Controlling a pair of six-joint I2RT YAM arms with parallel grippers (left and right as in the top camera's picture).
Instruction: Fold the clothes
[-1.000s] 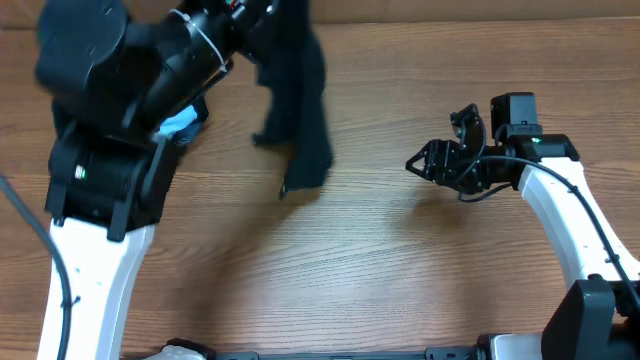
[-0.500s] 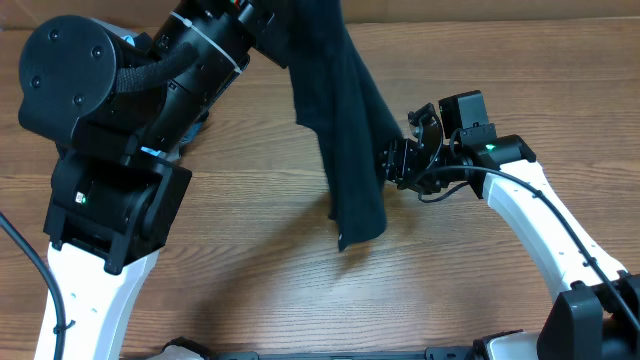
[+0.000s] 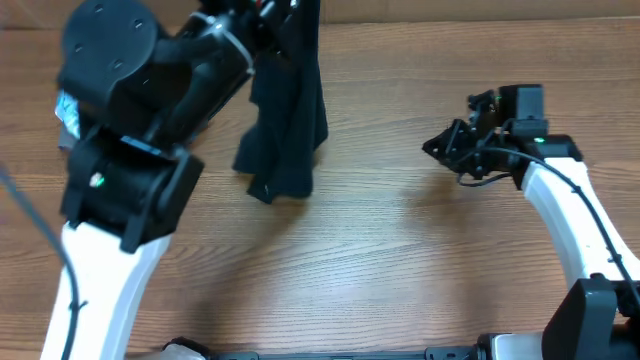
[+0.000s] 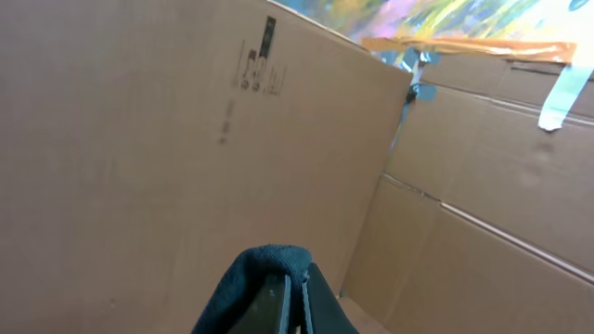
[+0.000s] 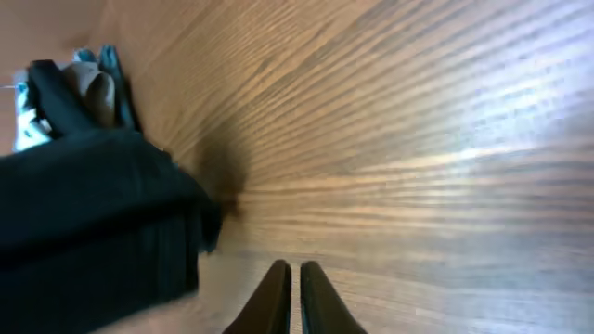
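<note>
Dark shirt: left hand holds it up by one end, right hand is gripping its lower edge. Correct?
Not quite. The left hand does hold the dark shirt up by one end, but the right hand is not gripping its lower edge: it is shut on nothing, off to the side over bare table. The overhead view shows the gap between them.

Wooden table (image 3: pixel 400 260), cardboard walls (image 4: pixel 139 139), pale-blue cloth (image 3: pixel 66 108).

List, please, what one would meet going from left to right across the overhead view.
left arm → dark T-shirt → right claw → right arm
</note>
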